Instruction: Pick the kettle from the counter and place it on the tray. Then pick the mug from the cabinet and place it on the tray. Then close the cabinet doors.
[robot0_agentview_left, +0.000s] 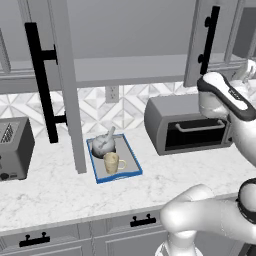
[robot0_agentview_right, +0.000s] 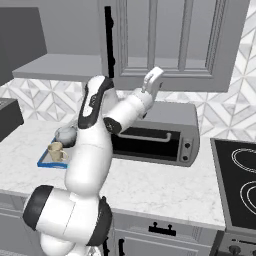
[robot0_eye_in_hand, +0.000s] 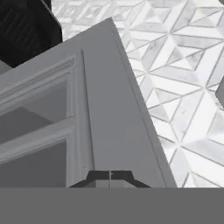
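On the bench, the kettle (robot0_agentview_left: 102, 145) and mug (robot0_agentview_left: 112, 162) sit loaded on the tray (robot0_agentview_left: 131, 155), so the claw (robot0_agentview_right: 151, 80) (shut, empty) meets the right cabinet door (robot0_agentview_right: 172, 40) to close it.

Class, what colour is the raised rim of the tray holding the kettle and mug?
Bright blue; the tray rim shows best in the left base view.

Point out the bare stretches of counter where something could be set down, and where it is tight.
Free: the counter between the toaster and the tray, and the front strip ahead of the toaster oven toward the stove. Crowded: the tray itself, with the kettle and mug close together, and its left edge by the open cabinet door.
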